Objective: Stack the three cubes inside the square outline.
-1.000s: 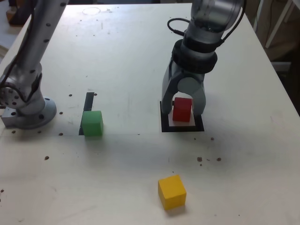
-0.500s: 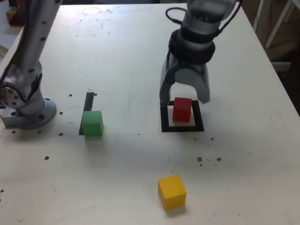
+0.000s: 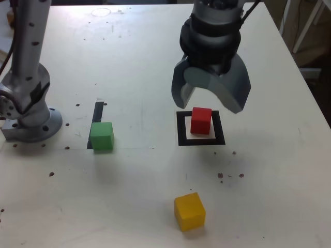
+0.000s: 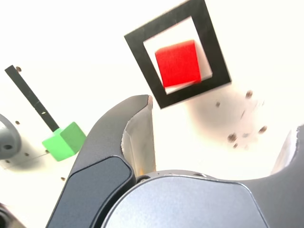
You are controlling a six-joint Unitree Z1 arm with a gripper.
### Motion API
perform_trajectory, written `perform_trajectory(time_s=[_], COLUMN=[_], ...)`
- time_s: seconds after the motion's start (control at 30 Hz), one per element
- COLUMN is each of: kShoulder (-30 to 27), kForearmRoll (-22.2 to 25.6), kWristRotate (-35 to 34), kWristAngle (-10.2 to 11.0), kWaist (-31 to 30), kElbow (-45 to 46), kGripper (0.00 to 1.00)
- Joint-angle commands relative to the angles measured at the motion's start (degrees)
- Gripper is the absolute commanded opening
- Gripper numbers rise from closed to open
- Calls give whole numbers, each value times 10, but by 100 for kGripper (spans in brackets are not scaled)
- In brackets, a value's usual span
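Observation:
The red cube [image 3: 201, 120] [image 4: 178, 63] rests inside the black square outline [image 3: 181, 127] [image 4: 136, 43] on the white table. My gripper [image 3: 211, 99] hangs above and just behind it, open wide, holding nothing and clear of the cube. The green cube [image 3: 101, 136] [image 4: 64, 141] sits at the exterior view's left, touching the near end of a narrow black strip [image 3: 98, 110] [image 4: 27, 97]. The yellow cube [image 3: 189, 211] lies alone near the table's front edge and does not show in the wrist view.
The arm's grey base [image 3: 28, 116] stands at the exterior view's left edge. Small dark specks dot the table. A white frame [image 3: 305, 31] stands beyond the table's right edge.
The gripper opened from around the red cube and rose, leaving the cube inside the outline. The green and yellow cubes have not moved.

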Motion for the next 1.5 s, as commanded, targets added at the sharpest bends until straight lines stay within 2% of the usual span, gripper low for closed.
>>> perform_trajectory(time_s=[0.0, 0.27, 0.77, 1.17, 1.47], kShoulder=[-1, 14, 40, 50, 86], kForearmRoll=[4, 19, 36, 24, -3], kWristRotate=[14, 54, 110, 118, 118], kWristAngle=[4, 20, 32, 29, 11], kWaist=[-27, -116, -187, -220, -241], kElbow=[-7, -64, -65, -29, -25], kGripper=[99, 99, 99, 99, 99])
